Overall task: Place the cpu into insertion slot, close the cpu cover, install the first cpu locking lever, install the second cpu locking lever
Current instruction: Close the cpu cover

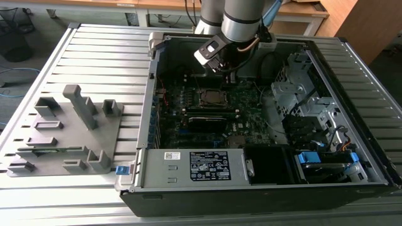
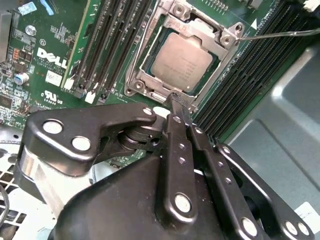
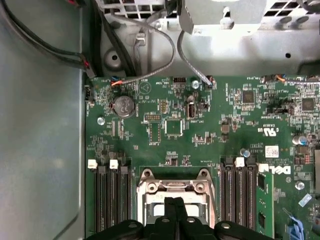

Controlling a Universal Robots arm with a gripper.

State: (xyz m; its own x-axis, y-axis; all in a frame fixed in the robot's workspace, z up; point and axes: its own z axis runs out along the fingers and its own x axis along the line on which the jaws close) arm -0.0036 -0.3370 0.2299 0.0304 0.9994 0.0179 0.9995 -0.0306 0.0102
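two fingers of the black gripper (image 2: 175, 100) pinched together on nothing, tips just beside the thin silvery window-frame cpu cover (image 2: 148, 80) lying over the seated dull-silver square cpu (image 2: 182, 62); risk: a slipping tip could gouge the green board (image 2: 60, 25).

The cpu (image 2: 182, 62) lies in the insertion slot (image 2: 131, 82), with the cpu cover (image 2: 196, 29) flat over its edges; memory slots (image 2: 115, 45) flank the socket on both sides; the gripper (image 2: 175, 102) hangs just above the socket's rim; a fixture tray (image 1: 63, 141) sits beside the computer case (image 1: 146, 136), on the exterior view's left.
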